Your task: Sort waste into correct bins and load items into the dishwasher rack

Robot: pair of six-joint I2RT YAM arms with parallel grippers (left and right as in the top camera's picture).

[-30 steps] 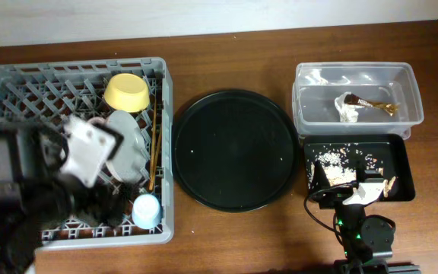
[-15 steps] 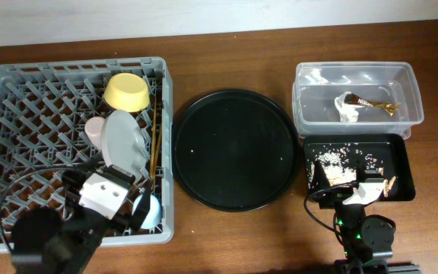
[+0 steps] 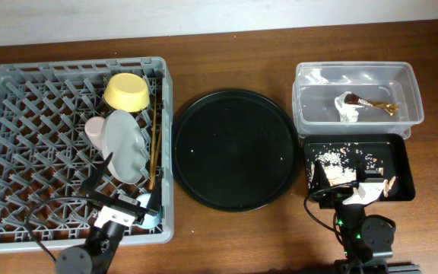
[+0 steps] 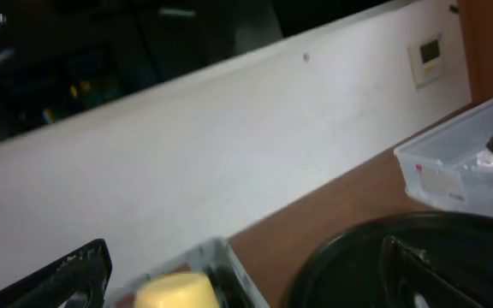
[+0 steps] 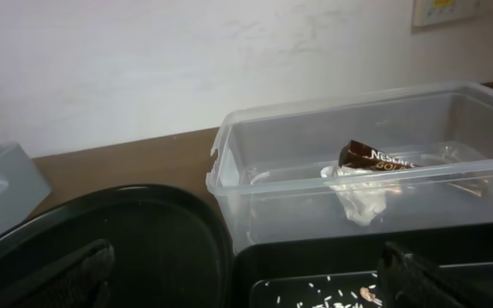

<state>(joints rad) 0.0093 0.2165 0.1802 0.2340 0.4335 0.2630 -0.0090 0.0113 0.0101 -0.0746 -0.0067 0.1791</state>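
The grey dishwasher rack (image 3: 21,152) holds the yellow bowl (image 3: 126,92), the pale grey plate (image 3: 126,144) leaning on the pink cup (image 3: 93,128), and the chopsticks (image 3: 155,148) along its right wall. The light blue cup (image 3: 153,218) peeks out at the front right corner, mostly hidden by my left gripper (image 3: 124,202). That gripper is open and empty, high above the rack's front edge. The clear tub (image 3: 356,76) holds the napkin (image 3: 347,110) and wrapper (image 3: 371,102). The shallow black tray (image 3: 401,160) holds food scraps (image 3: 333,164). My right gripper (image 3: 358,192) is open and empty at that tray's front edge.
The large round black tray (image 3: 236,149) lies between the rack and the bins. The left wrist view shows the yellow bowl (image 4: 174,293), the round tray (image 4: 358,257) and the tub (image 4: 460,162). The right wrist view shows the tub (image 5: 298,145), the wrapper (image 5: 379,156) and the napkin (image 5: 358,195).
My left arm has drawn back from over the rack to its front edge, uncovering the plate and pink cup. The right arm has not moved.
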